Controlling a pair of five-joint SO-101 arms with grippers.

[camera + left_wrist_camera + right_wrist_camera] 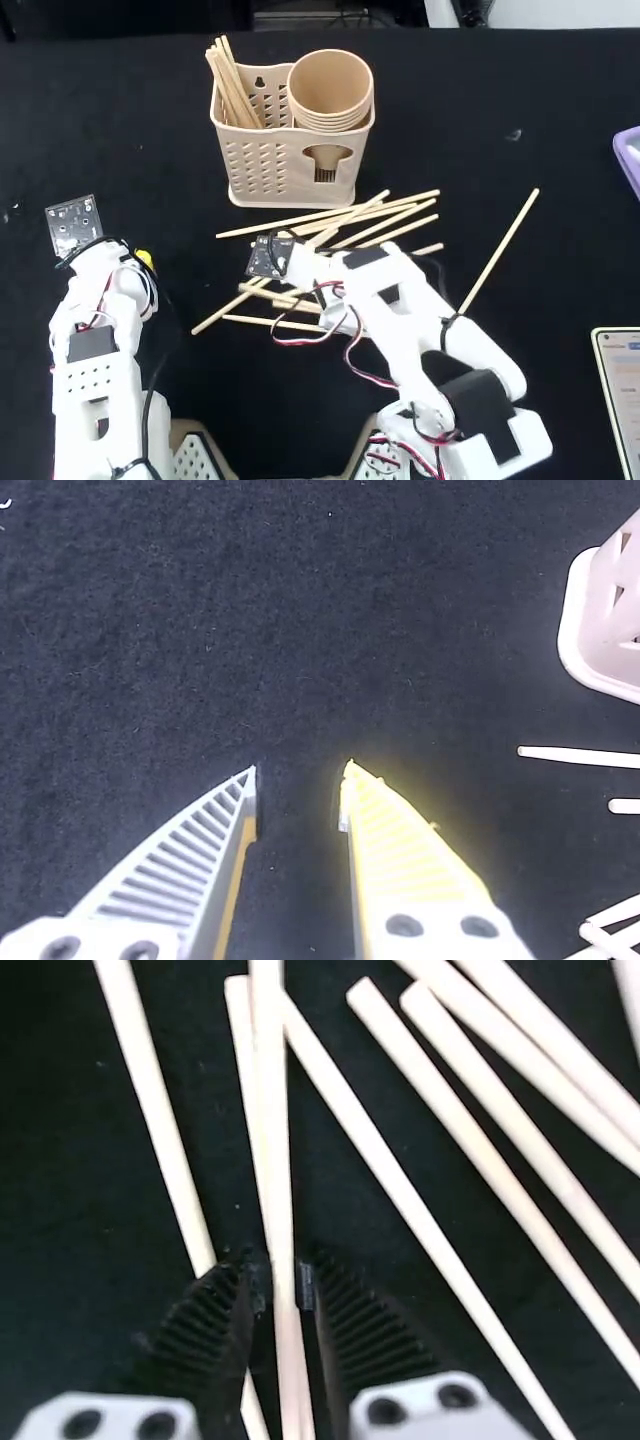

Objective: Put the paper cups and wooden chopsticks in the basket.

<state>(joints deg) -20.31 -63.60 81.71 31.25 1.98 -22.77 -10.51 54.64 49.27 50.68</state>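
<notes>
Chopstick (272,1160) runs lengthwise between the narrowed jaws of the right gripper (275,1265), seemingly pinched, in the loose pile (300,220) before the basket (260,165); left gripper (300,770) hangs open, farther off.

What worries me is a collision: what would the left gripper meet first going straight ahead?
Probably only the black cloth: the left gripper faces bare cloth, with the basket off to one side.
</notes>
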